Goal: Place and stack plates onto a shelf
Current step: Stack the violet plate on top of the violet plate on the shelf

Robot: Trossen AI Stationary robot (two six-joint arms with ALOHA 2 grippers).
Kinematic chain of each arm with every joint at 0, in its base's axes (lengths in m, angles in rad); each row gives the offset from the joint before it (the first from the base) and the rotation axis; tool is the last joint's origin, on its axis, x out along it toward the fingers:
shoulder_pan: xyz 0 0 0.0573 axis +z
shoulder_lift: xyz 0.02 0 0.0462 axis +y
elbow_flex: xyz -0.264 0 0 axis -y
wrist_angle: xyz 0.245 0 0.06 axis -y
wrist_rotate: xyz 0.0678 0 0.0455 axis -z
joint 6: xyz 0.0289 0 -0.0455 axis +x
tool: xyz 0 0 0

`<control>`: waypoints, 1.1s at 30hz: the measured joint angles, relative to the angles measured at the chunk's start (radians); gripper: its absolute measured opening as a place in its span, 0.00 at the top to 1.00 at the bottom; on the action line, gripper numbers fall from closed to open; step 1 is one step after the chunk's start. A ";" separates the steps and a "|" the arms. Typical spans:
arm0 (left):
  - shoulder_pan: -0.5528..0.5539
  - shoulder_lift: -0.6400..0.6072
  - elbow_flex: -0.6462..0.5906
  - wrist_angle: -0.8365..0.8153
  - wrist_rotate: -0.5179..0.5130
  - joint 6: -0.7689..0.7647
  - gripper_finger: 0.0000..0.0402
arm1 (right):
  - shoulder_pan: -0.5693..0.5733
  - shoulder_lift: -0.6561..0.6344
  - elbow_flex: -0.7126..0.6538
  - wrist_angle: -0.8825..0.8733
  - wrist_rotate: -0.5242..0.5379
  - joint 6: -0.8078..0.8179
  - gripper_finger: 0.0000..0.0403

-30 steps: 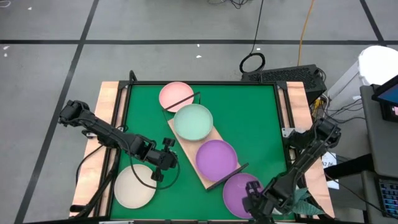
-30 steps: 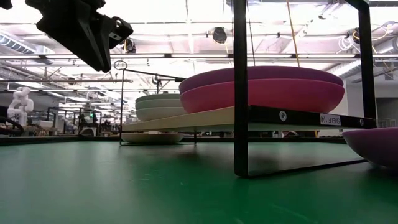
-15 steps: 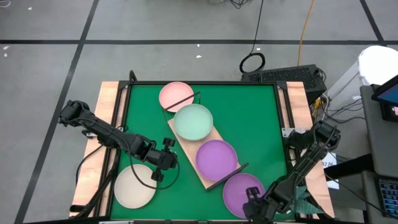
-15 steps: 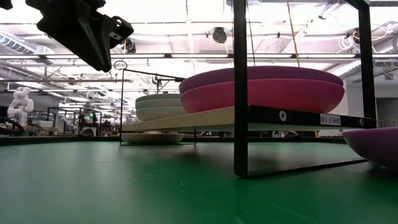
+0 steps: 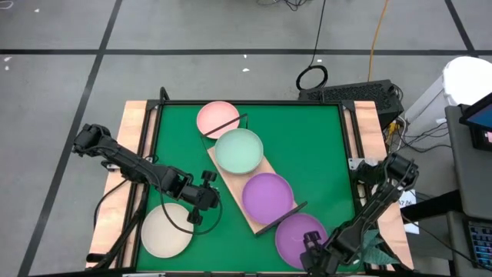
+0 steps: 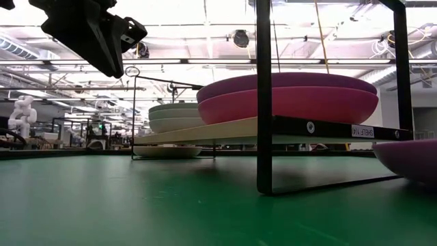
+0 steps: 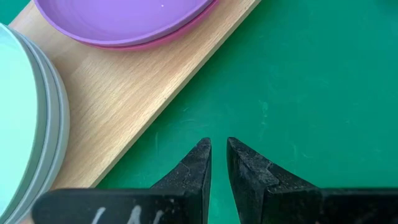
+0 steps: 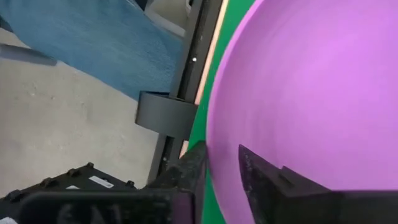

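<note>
Plate [image 8: 311,93] rim between right fingers [image 8: 261,171]

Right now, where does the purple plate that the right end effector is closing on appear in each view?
High: purple plate at mat's near edge, beyond shelf end.
Low: far right edge.
Left wrist: not shown.
Right wrist: fills the right half of the frame, right end effector on its rim.
Shared landmark: the shelf.

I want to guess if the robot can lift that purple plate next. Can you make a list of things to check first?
1. Right gripper shut on the purple plate rim: not yet.
2. Plate off the mat: not yet.
3. Spot on the shelf to stack it, on the shelf's purple stack: ok.
4. Left gripper out of the way, beside the shelf, nearly shut and empty: ok.
5. Mint stack sitting steady: ok.
</note>
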 joint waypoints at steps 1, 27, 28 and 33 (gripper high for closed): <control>0.000 0.000 0.000 0.000 0.000 0.000 0.86 | 0.000 0.004 0.000 0.000 0.000 -0.002 0.83; 0.000 0.000 0.000 -0.001 0.000 -0.001 0.86 | 0.000 0.004 0.207 -0.111 0.026 -0.127 1.00; 0.000 0.000 0.000 -0.001 0.000 -0.001 0.86 | 0.000 0.004 0.220 -0.130 0.033 -0.137 1.00; 0.000 0.000 0.000 -0.001 0.000 -0.001 0.86 | 0.000 0.004 0.280 -0.198 0.076 -0.165 1.00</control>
